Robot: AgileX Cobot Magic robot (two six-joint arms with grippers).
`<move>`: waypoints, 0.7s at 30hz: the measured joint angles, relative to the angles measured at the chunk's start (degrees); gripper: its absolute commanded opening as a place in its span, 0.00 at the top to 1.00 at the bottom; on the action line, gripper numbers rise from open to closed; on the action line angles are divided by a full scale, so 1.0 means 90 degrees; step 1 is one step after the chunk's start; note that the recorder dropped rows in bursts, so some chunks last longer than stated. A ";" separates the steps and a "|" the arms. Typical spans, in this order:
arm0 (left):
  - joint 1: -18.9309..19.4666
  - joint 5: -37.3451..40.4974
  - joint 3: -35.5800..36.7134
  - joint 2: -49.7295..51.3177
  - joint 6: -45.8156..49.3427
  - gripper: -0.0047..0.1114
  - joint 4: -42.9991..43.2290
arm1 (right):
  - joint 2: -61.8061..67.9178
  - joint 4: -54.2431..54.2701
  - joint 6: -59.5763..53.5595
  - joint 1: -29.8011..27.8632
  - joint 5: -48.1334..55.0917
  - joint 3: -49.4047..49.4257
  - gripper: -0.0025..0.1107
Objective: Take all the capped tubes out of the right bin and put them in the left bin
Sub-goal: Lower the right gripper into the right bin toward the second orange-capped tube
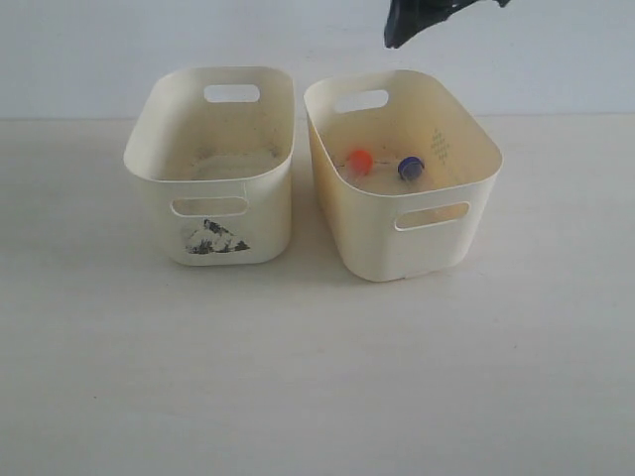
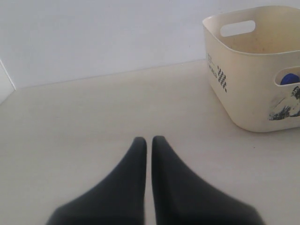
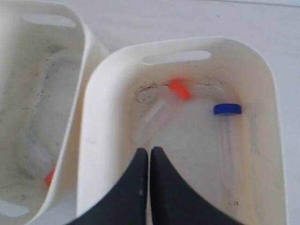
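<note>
Inside the right bin [image 1: 417, 253] we found an orange-capped tube [image 1: 359, 162] and a blue-capped tube [image 1: 411, 168] lying on its floor. Above it the right pincer [image 3: 149, 152] hung closed and empty. The left pincer [image 2: 149, 140], likewise closed and empty, stood over the worktop [image 2: 70, 131] well away from the bins.

I see a pale off-white table [image 1: 317, 377] with a faint streaky grain, bare across its whole front. Two cream tubs stand upright on it towards the back, side by side and nearly touching at the rims. The left bin [image 1: 263, 213] has a black patchy mark on its front. The right bin [image 1: 377, 243] is plain-fronted and turned slightly askew.
</note>
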 measured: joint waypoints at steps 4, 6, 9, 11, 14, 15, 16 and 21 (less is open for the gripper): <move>0.0000 0.0000 0.0000 0.0000 0.0000 0.92 0.0000 | 0.0357 -0.0043 0.0287 -0.0097 0.0024 0.0000 0.97; 0.0000 0.0000 0.0000 0.0000 0.0000 0.92 0.0000 | 0.0596 0.0084 0.0434 -0.0097 0.0046 0.0000 0.97; 0.0000 0.0000 0.0000 0.0000 0.0000 0.92 0.0000 | 0.0972 0.0304 0.0683 -0.0097 0.0049 0.0000 0.97; 0.0000 0.0000 0.0000 0.0000 0.0000 0.92 0.0000 | 0.1188 0.0435 0.0839 -0.0097 0.0049 0.0000 0.97; 0.0000 0.0000 0.0000 0.0000 0.0000 0.92 0.0000 | 0.1394 0.0595 0.1040 -0.0097 0.0062 0.0000 0.97; 0.0000 0.0000 0.0000 0.0000 0.0000 0.92 0.0000 | 0.1433 0.0662 0.1107 -0.0097 0.0062 0.0000 0.97; 0.0000 0.0000 0.0000 0.0000 0.0000 0.92 0.0000 | 0.1486 0.0732 0.1180 -0.0097 0.0062 0.0000 0.97; 0.0000 0.0000 0.0000 0.0000 0.0000 0.92 0.0000 | 0.1632 0.0970 0.1352 -0.0097 0.0062 0.0000 0.97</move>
